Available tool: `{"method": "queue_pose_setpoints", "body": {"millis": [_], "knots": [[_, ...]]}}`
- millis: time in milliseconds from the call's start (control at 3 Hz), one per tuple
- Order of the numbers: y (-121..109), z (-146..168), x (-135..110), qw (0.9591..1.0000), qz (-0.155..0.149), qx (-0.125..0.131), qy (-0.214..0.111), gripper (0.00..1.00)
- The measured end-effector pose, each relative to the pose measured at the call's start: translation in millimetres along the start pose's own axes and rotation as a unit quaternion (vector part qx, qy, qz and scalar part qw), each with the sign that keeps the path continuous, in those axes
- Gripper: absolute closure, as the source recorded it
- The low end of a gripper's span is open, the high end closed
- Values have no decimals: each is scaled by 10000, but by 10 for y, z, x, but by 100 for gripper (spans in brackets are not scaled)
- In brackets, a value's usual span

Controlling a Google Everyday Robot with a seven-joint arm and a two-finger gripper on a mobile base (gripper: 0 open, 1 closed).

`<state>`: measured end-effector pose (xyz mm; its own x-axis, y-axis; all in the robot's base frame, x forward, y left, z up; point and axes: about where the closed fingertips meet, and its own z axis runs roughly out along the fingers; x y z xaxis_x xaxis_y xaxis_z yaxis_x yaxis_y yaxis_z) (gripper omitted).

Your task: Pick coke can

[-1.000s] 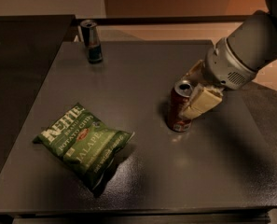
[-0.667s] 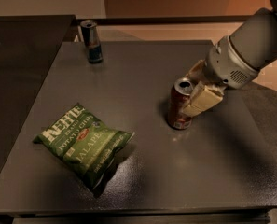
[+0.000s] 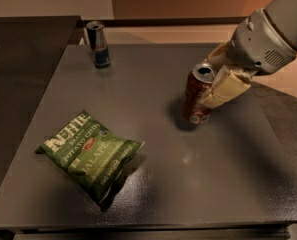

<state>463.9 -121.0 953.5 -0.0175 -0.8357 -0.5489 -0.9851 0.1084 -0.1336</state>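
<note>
The coke can (image 3: 195, 96), red with a silver top and a pale patch near its base, is right of the table's centre. It tilts slightly and hangs just above the surface, with its shadow to its left. My gripper (image 3: 210, 81) comes in from the upper right and is shut on the can. One cream finger (image 3: 227, 88) lies across the can's near side and the other (image 3: 217, 54) sits behind its top. The grey arm (image 3: 268, 34) runs off to the top right.
A slim dark blue-and-silver can (image 3: 98, 44) stands at the back left of the dark table (image 3: 198, 184). A green chip bag (image 3: 90, 154) lies front left. The table's front edge runs along the bottom, and a darker counter (image 3: 18, 59) adjoins it on the left.
The gripper has risen with the coke can in it. The can's base has left the table. The blue can and the chip bag have not moved.
</note>
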Motion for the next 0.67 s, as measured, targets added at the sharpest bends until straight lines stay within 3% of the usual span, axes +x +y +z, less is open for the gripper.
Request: {"method": "queue_pose_setpoints", "body": {"millis": [333,667], "knots": [[-105,-459,-273,9997,-189,145,-65,100],[-113,-482,-293,9996,-208,173,-76,100]]}}
